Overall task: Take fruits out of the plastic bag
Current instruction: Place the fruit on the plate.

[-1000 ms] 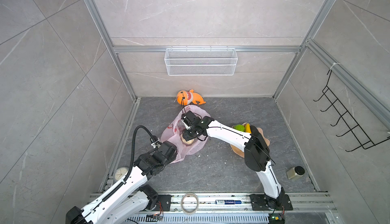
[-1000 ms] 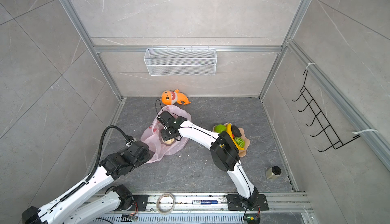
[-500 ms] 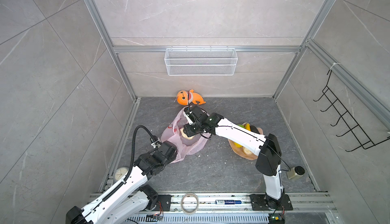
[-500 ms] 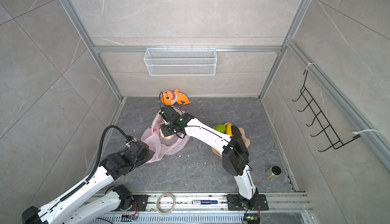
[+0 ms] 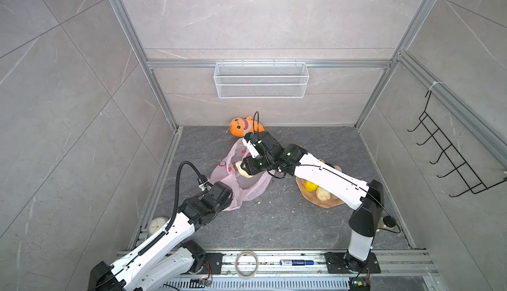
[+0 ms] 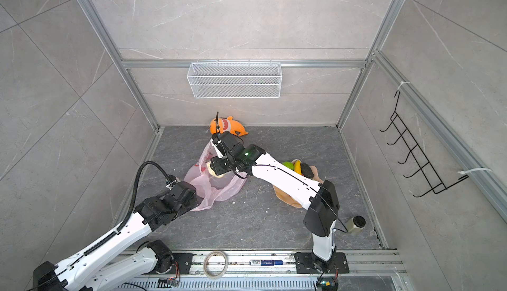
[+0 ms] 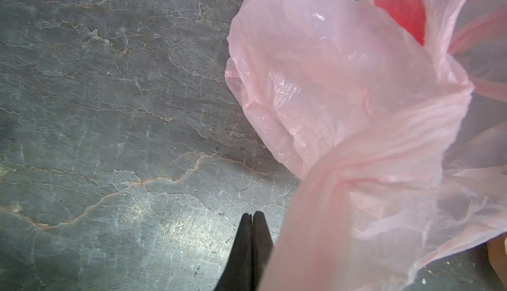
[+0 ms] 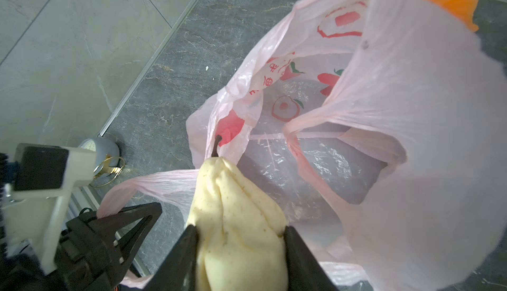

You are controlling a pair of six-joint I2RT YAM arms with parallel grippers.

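The pink plastic bag (image 5: 238,185) (image 6: 219,190) lies open and crumpled on the dark floor. My right gripper (image 5: 245,170) (image 8: 240,230) hangs just above its mouth, shut on a beige pear-shaped fruit (image 8: 233,193) (image 5: 241,167) with a brown stem. My left gripper (image 5: 231,193) (image 7: 251,215) sits low at the bag's near-left corner, jaws shut, with a taut strip of the bag (image 7: 356,166) running to it. More fruits rest on the peach plate (image 5: 326,203): a yellow one (image 5: 310,185), a beige one (image 5: 322,193), a green one (image 6: 287,164), a banana (image 6: 296,164) and a dark avocado (image 6: 306,170).
An orange plush shark (image 5: 242,126) lies against the back wall behind the bag. A small clock (image 5: 157,225) sits by the left rail and a jar (image 6: 355,223) at the right. A tape roll (image 5: 247,263) and marker (image 5: 296,262) lie on the front rail.
My right gripper has lifted out of the bag with the beige fruit and its arm has swung up and back. The left arm has stayed put.
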